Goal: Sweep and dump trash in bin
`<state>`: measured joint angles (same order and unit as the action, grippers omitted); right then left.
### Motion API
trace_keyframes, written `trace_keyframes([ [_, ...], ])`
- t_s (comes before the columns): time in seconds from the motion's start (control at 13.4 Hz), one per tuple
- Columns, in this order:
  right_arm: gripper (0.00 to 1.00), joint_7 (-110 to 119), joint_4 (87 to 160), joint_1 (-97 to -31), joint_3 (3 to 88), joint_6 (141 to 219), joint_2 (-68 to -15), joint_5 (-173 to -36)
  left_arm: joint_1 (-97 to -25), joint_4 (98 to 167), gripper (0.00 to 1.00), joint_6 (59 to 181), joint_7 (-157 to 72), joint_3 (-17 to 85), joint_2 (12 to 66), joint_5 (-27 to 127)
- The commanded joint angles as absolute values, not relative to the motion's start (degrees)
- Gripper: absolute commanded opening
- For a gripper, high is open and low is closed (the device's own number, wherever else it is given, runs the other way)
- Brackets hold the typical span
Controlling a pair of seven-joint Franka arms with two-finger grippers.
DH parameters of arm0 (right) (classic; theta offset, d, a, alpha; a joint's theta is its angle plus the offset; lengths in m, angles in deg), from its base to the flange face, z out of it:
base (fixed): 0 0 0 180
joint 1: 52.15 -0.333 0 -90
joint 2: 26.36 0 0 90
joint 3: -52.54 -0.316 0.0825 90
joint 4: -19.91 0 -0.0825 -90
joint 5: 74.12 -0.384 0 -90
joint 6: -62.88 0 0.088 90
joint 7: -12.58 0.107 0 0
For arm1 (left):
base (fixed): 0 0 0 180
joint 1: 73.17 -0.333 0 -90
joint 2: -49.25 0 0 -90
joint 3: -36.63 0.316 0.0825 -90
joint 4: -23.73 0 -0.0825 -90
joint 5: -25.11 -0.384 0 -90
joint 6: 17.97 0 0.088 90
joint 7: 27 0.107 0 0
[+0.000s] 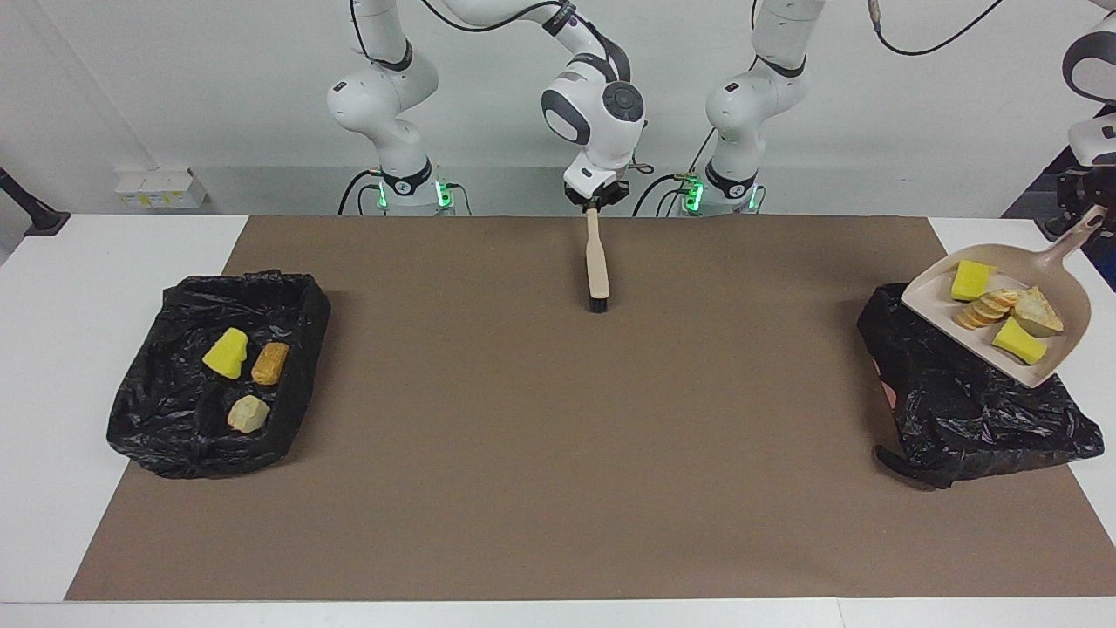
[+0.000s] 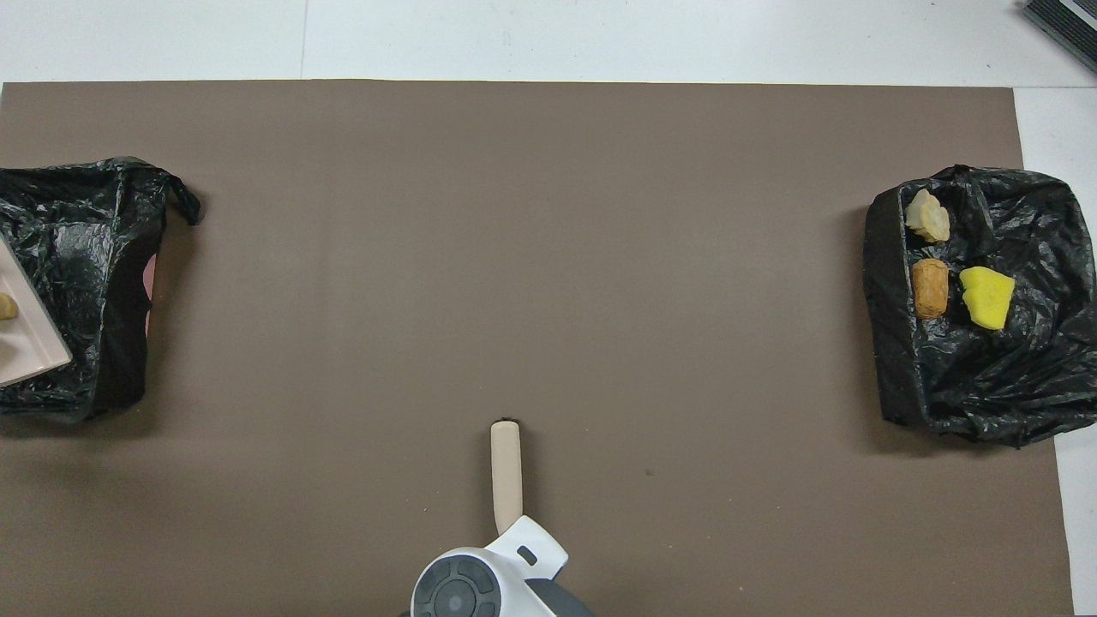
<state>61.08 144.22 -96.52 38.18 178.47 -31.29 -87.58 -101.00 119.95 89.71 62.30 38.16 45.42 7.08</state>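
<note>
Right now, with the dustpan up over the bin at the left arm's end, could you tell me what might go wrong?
1. The dustpan, held by the left gripper, overhangs the bin toward the table's end, so its four scraps could tip onto the white table.
2. The bin's liner is loose and crumpled, so the pan's lip might snag it.

left claw [image 1: 1085, 218]: clamped, raised | right claw [image 1: 595, 202]: clamped, lowered

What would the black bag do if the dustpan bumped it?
The bag looks thin and crinkled, so it would probably crumple rather than push back. It sags loosely at the edges, so it likely feels floppy and light. The dustpan hangs over it.
</note>
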Motion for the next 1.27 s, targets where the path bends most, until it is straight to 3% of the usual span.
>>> trace_keyframes([
  [0.0, 0.24, 57.9, 145.9, -95.6, 38.1, 180.3, -30.3, -89.9, -101.0, 117.0, 0.0, 92.9, 64.7, 37.6, 42.6, -2.4],
  [0.07, 0.27, 58.1, 145.9, -95.6, 38.1, 180.3, -30.3, -89.9, -100.2, 117.0, 0.0, 96.3, 62.8, 37.5, 41.4, -6.1],
  [0.22, 0.48, 57.8, 145.6, -95.3, 38.2, 180.0, -30.6, -89.9, -98.4, 116.9, 0.0, 98.2, 60.6, 37.4, 40.4, -14.2],
  [0.45, 0.64, 58.8, 143.2, -93.5, 38.4, 179.3, -32.2, -89.8, -92.7, 116.9, 0.0, 94.6, 55.2, 37.2, 40.1, -20.3],
  [0.67, 0.75, 58.7, 140.5, -88.9, 38.6, 179.6, -32.3, -89.7, -89.6, 116.6, 0.0, 91.8, 54.5, 37.2, 39.8, -29.7],
  [0.89, 0.8, 58.0, 138.7, -83.7, 38.7, 179.2, -27.3, -88.9, -85.9, 110.3, 0.0, 85.8, 53.9, 37.1, 36.6, -34.2],
  [1.12, 1.0, 57.9, 138.6, -75.9, 38.9, 172.3, -20.8, -87.8, -83.2, 107.5, 0.0, 81.4, 54.0, 37.2, 35.5, -36.9],
  [1.19, 1.0, 57.5, 138.5, -72.9, 39.0, 169.5, -19.4, -85.6, -82.6, 107.1, 0.0, 80.6, 54.0, 37.2, 35.5, -37.6],
])
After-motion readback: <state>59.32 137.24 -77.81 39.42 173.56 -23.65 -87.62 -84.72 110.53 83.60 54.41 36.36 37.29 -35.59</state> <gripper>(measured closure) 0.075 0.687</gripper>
